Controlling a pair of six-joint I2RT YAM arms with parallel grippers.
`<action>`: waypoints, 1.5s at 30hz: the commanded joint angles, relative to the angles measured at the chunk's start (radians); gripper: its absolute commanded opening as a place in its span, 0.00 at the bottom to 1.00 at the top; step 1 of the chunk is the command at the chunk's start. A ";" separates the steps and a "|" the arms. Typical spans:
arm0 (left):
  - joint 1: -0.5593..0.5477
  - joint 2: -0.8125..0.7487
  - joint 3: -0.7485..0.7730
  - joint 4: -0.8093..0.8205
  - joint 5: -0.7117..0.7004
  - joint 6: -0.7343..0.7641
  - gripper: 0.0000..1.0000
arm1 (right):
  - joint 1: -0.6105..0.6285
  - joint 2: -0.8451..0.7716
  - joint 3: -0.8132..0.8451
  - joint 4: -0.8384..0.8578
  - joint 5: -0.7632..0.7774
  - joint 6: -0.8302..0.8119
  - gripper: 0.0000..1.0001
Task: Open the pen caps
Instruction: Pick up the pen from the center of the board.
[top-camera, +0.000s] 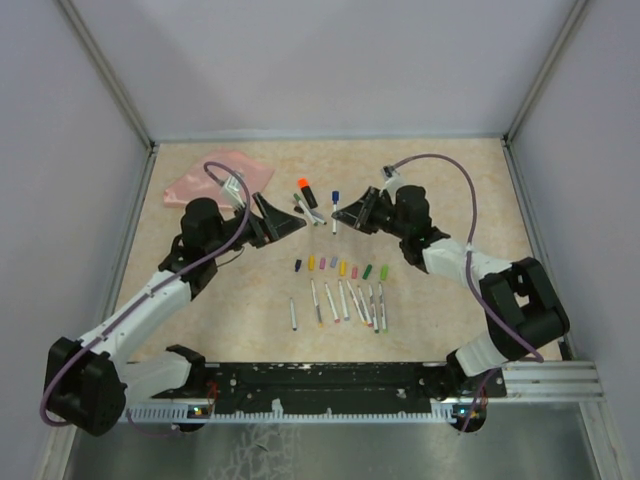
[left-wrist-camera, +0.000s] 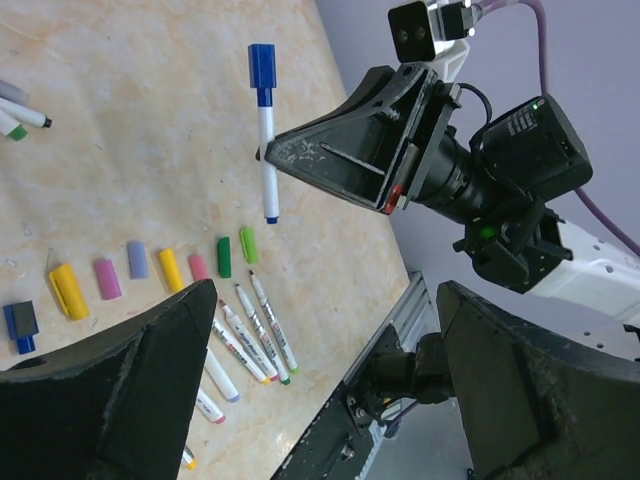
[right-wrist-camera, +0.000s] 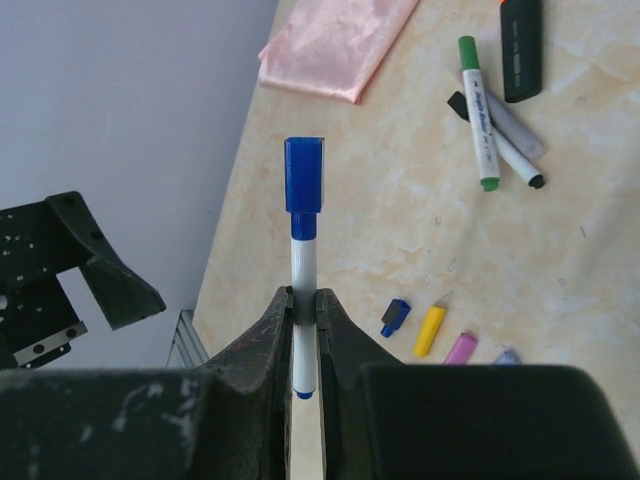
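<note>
Nearest the arms lies a row of bare pens (top-camera: 340, 303), about eight, tips exposed. Just beyond them their caps (left-wrist-camera: 170, 268) sit in a line of eight: dark blue or black, yellow, pink, purple, yellow, pink and two greens. Each lies apart from its barrel. That share of the job looks done.

Past the caps the two grippers face each other above the table. The left gripper (top-camera: 288, 218) stands wide and holds nothing. The right gripper (right-wrist-camera: 305, 300) is clamped narrow on the blue pen (right-wrist-camera: 304, 262), gripping low on the white barrel and holding it level. The blue cap (right-wrist-camera: 304, 175) is on, at the far end, clear of the jaws and pointing toward the back of the table. This pen looks like the one in hand, with its cap not yet pulled.

Farther back, a green pen (right-wrist-camera: 478, 110), a grey pen (right-wrist-camera: 505, 130) and a black marker (right-wrist-camera: 520, 40) with an orange cap (top-camera: 303, 184) lie close together. All three appear capped, so about four caps remain. The pink pouch (top-camera: 220, 178) lies at the far left.

The green pen carries blue print along its barrel, and the bare pens show small print too. None of it is sharp enough to read, and I can make out no brand.
</note>
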 joint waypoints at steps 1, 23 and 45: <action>0.003 0.025 0.009 0.106 0.041 -0.036 0.96 | 0.035 -0.034 0.003 0.103 -0.022 0.029 0.00; 0.005 0.174 0.107 0.159 -0.067 0.006 0.90 | 0.134 0.013 0.017 0.220 -0.085 0.102 0.00; 0.005 0.213 0.146 0.159 -0.032 0.007 0.78 | 0.163 0.029 0.020 0.253 -0.125 0.119 0.00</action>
